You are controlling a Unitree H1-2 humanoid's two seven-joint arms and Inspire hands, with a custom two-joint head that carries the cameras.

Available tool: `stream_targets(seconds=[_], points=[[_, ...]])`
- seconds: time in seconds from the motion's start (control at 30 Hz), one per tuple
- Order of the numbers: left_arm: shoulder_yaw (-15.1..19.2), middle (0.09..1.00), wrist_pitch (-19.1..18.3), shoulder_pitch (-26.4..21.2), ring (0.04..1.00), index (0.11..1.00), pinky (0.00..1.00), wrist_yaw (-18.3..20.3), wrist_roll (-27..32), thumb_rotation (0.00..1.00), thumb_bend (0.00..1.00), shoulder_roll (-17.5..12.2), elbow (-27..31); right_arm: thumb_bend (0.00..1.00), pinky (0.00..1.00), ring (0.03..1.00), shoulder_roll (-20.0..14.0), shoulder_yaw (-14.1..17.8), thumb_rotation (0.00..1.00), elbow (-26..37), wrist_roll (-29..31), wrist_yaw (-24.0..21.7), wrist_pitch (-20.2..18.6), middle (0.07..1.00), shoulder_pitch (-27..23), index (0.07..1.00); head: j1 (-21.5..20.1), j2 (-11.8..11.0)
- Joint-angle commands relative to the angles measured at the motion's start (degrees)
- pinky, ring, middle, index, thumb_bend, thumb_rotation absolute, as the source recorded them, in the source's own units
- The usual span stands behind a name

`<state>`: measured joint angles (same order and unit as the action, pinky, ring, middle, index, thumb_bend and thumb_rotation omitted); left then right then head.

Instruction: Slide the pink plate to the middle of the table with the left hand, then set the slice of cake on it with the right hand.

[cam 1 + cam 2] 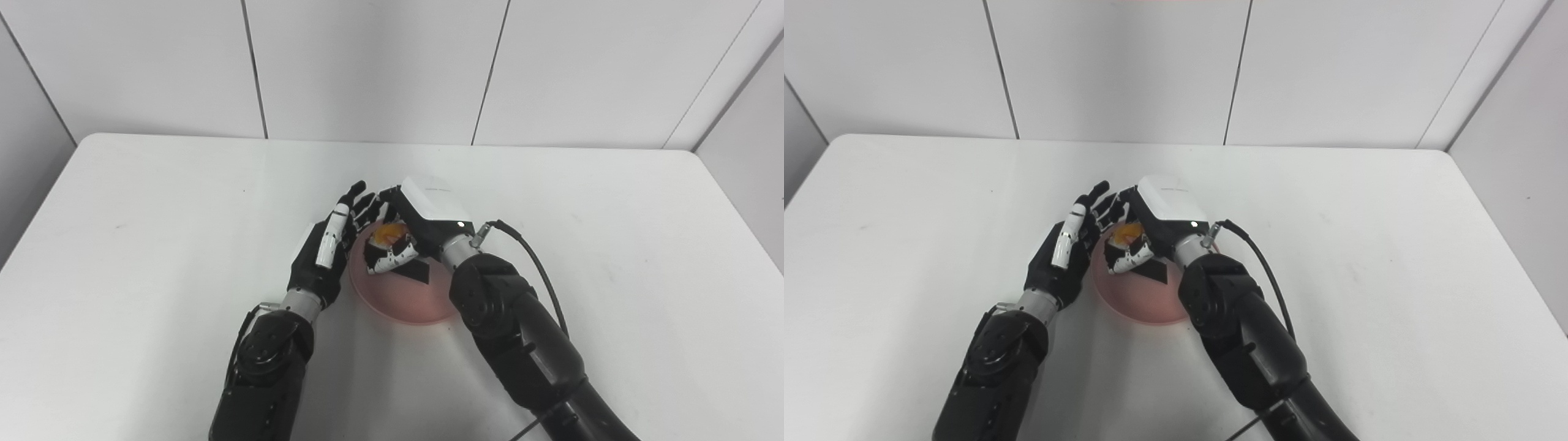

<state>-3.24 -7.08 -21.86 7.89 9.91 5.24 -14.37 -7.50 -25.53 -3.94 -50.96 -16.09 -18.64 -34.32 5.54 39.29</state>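
Left eye view: faint grey lettering on the white back of the right hand [409,228], too small to read. Pink plate [404,300] near the middle of the white table [153,233], bare over its near half. Slice of cake [390,233], orange on top, over the plate's far part, gripped between the right hand's fingers and thumb; whether touching the plate, cannot tell. Left hand [327,251] just beside the plate's left rim, fingers spread apart, holding nothing.
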Motion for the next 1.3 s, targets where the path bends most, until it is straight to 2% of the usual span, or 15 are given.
stream_targets(seconds=[0.0,0.3,0.53,0.6,0.63,0.67,0.7,0.77,0.8,0.87,0.9,0.97,1.03,1.17,1.27], points=[[-0.2,0.922,-5.3,2.2,0.912,0.920,0.90,-1.3,-1.1,1.00,0.40,0.0,-1.9,0.51,0.27,0.349,-0.6,0.2,0.00,1.2,-0.2,1.0,1.2,0.414,-1.4,0.539,0.0,0.2],[0.1,0.915,-6.2,2.5,0.902,0.910,0.89,-1.4,-1.0,1.00,0.40,0.0,-0.6,0.52,0.26,0.356,-2.2,-0.8,0.00,4.0,-1.7,-0.7,0.4,0.416,0.8,0.541,-0.7,1.0],[0.0,0.919,-6.8,2.8,0.905,0.908,0.87,-1.4,-1.1,1.00,0.40,0.0,0.2,0.53,0.23,0.314,-4.0,-2.3,0.00,6.8,-4.9,-6.4,-1.4,0.477,1.9,0.490,-0.8,1.1],[0.2,0.921,-6.8,2.8,0.909,0.907,0.87,-1.3,-0.9,1.00,0.39,0.0,0.2,0.52,0.28,0.381,-4.2,-2.8,0.01,7.4,-6.1,-7.5,-1.7,0.449,2.1,0.527,-0.8,1.1],[0.3,0.921,-6.9,2.8,0.909,0.906,0.87,-1.3,-0.7,1.00,0.39,0.1,0.3,0.55,0.30,0.411,-4.2,-2.8,0.10,7.7,-6.5,-7.9,-1.8,0.477,2.2,0.574,-0.8,1.1],[0.5,0.921,-6.9,2.9,0.907,0.907,0.86,-1.2,-0.3,1.00,0.39,0.2,0.5,0.64,0.34,0.470,-4.2,-2.7,0.38,8.0,-6.8,-8.3,-1.9,0.578,2.2,0.691,-0.8,1.1],[0.7,0.921,-7.0,2.9,0.907,0.908,0.86,-1.2,-0.1,1.00,0.38,0.4,0.5,0.65,0.34,0.476,-4.1,-2.5,0.41,8.2,-6.9,-8.7,-2.0,0.589,2.2,0.704,-0.8,1.1],[0.9,0.922,-7.0,2.9,0.908,0.915,0.86,-1.3,0.0,1.00,0.38,0.5,0.5,0.70,0.36,0.507,-4.1,-1.9,0.66,8.5,-6.8,-9.4,-1.9,0.644,2.2,0.781,-0.8,1.1],[0.9,0.922,-7.2,2.8,0.908,0.916,0.86,-1.5,-0.1,1.00,0.38,0.5,0.6,0.70,0.36,0.511,-4.3,-1.6,0.71,8.9,-6.5,-9.9,-1.8,0.653,2.2,0.795,-1.2,1.1],[0.8,0.916,-7.3,2.8,0.905,0.914,0.86,-1.5,-0.2,1.00,0.37,0.5,0.6,0.76,0.38,0.556,-4.6,-1.1,0.92,9.5,-5.7,-11.1,-1.7,0.682,2.2,0.860,-1.3,1.0],[0.8,0.921,-7.3,2.8,0.908,0.917,0.87,-1.5,-0.3,1.00,0.36,0.5,0.6,0.82,0.50,0.721,-4.7,-0.8,0.97,9.8,-5.3,-11.8,-1.7,0.841,2.3,0.949,-1.3,1.0],[0.8,0.930,-6.9,2.7,0.916,0.919,0.87,-1.2,-0.4,1.00,0.36,0.3,0.4,0.85,0.62,0.860,-4.8,-0.1,1.00,10.9,-4.2,-13.5,-2.1,0.966,2.5,0.991,-1.3,1.0],[0.7,0.937,-6.6,2.8,0.923,0.920,0.88,-1.0,-0.3,1.00,0.36,0.2,0.3,0.86,0.71,0.922,-4.8,0.6,1.00,11.9,-2.9,-14.5,-2.1,0.989,2.7,0.998,-1.3,0.9],[0.7,0.932,-6.3,3.0,0.919,0.910,0.88,-0.9,-0.3,1.00,0.37,0.1,0.4,0.88,0.81,0.984,-5.0,1.6,1.00,13.0,-1.2,-13.7,-0.9,1.000,3.1,1.000,-1.5,1.0],[0.7,0.924,-6.5,3.0,0.909,0.904,0.88,-0.7,-0.1,1.00,0.38,0.0,0.3,0.90,0.81,0.986,-5.0,2.3,1.00,13.4,-0.2,-11.6,0.5,1.000,3.5,1.000,-1.6,0.8]])
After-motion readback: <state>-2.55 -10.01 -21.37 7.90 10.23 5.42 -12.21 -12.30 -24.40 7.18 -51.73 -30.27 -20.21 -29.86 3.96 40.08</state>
